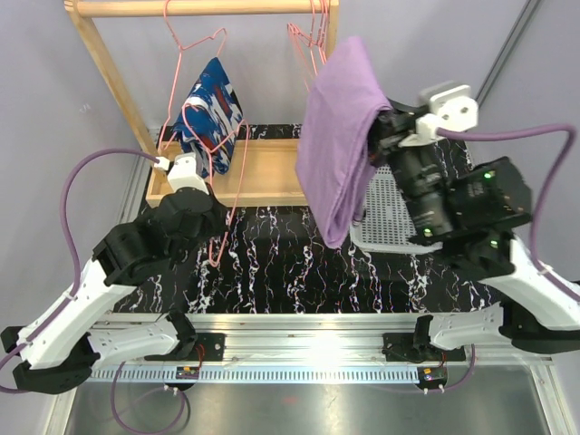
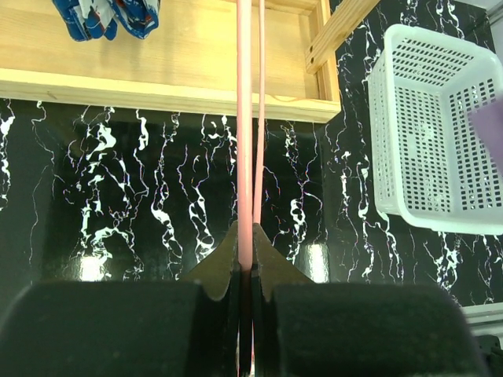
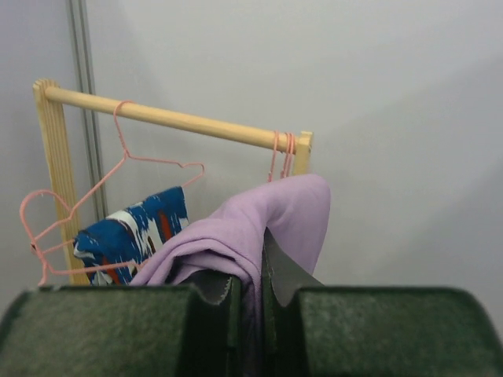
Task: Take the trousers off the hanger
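The lilac-purple trousers [image 1: 337, 136] hang in the air in front of the wooden rack, clear of the pink hangers [image 1: 313, 36] at the rod's right end. My right gripper [image 1: 382, 125] is shut on a fold of them; the cloth [image 3: 271, 216] is pinched between the jaws. The dark blue trousers with white and red splashes [image 1: 211, 109] hang over a pink hanger on the left; they also show in the right wrist view [image 3: 130, 232]. My left gripper [image 1: 188, 174] is shut on a pink hanger wire [image 2: 245, 157] just below them.
The wooden rack has a top rod [image 1: 199, 7] and a flat base tray [image 1: 263, 172]. A white perforated basket [image 2: 440, 126] stands on the black marbled table [image 1: 272, 263] to the right, under my right arm. A loop of pink hanger wire [image 1: 217, 258] dangles over the table.
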Robot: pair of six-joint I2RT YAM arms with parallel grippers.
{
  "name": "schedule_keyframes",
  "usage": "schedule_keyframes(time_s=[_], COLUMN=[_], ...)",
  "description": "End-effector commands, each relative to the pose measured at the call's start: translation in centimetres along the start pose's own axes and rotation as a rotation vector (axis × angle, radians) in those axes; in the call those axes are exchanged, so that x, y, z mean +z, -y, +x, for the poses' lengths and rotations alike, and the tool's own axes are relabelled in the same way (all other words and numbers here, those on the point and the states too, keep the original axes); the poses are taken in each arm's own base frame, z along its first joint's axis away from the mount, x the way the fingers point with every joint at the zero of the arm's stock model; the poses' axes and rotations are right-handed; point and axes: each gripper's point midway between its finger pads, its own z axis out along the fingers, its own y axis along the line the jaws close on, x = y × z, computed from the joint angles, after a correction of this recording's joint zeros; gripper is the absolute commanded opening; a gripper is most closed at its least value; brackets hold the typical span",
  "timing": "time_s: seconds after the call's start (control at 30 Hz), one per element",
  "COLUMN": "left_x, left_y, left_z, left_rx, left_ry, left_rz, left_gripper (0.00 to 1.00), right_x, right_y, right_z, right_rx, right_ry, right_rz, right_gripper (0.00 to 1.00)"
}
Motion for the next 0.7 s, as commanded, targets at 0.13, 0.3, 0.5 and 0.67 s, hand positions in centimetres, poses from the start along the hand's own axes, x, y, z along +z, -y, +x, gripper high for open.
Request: schedule_keyframes(time_s=[0.13, 0.3, 0.5, 0.67], left_x=[-0.2, -0.3, -0.2, -0.2], left_y=[0.0, -0.4, -0.7, -0.5], left_z=[-1.4, -1.4, -1.2, -1.3], left_rx=[-0.052, -0.044, -0.038, -0.035], left_ry=[0.073, 0.076, 0.076, 0.073], left_rz=[0.023, 0.017, 0.012, 0.022], left_gripper=[0.0, 0.0, 0.0, 0.0], right_x=[-5.4, -8.1, -9.7, -9.9], right_y=[4.5, 6.0, 7.6, 10.7], right_z=[2.5, 7.4, 13.0, 15.0], right_rx=[0.076, 0.03, -0.162, -0.266], right_ry=[-0.112, -0.238, -0.387, -0.425], right_rz=[-0.036, 0.018, 0.195, 0.366], right_gripper=[0.0, 0.0, 0.0, 0.0])
